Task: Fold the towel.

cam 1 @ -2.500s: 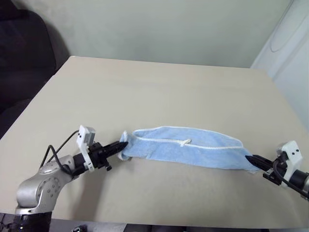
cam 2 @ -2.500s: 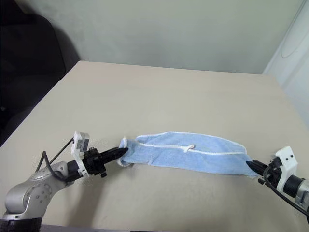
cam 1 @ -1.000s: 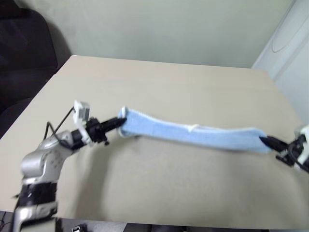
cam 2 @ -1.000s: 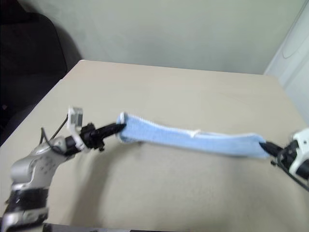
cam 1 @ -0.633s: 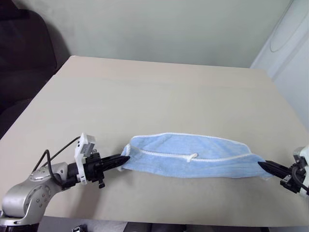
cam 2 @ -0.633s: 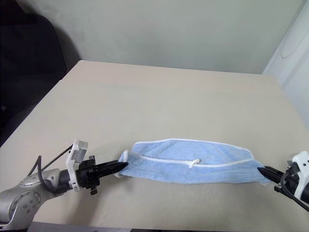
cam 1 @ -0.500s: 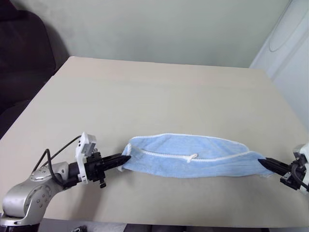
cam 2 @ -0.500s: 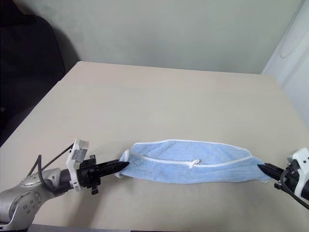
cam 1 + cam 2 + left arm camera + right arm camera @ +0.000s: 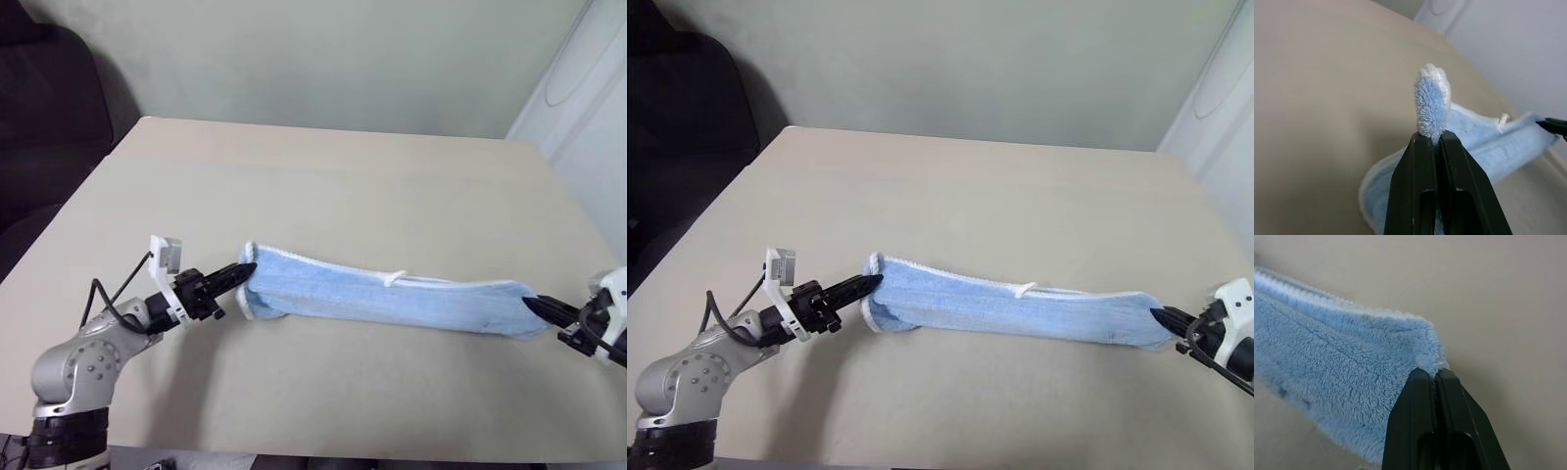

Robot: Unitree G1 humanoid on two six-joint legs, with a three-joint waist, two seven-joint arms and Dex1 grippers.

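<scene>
Change since half a second ago: towel [image 9: 392,301] is pulled into a long narrow band again, where before it was held up as a wider band with a curved far edge; now it hangs stretched between the two grippers, higher at the left end.
Left gripper [image 9: 243,273]: higher and a little farther than half a second ago, fingers pressed together on the left end of the towel; the wrist view shows a small tuft of blue terry with the white edge standing out above the fingertips [image 9: 1427,142].
Right gripper [image 9: 534,305]: at the right edge of the scene, a little higher and farther than before, fingers closed tight on the right end of the towel; its wrist view shows the cloth corner caught between the two black fingers [image 9: 1420,382].
Towel place: over the near half of the table [image 9: 323,186], running from left to right, doubled along its length so that the white stitched edge runs on top.
Loop tag [image 9: 395,278]: small, white, on the upper edge near the middle of the band.
Contact with the table: the low part of the band seems to touch or nearly touch the surface, but I cannot tell this for sure.
Meaning for the task: I judge that the lengthwise fold is made and the arms now hold the cloth taut to straighten it; the next fold, end to end, is not yet done.
Risk: both grips are on very small bits of cloth, so a strong pull may slip one corner out.
</scene>
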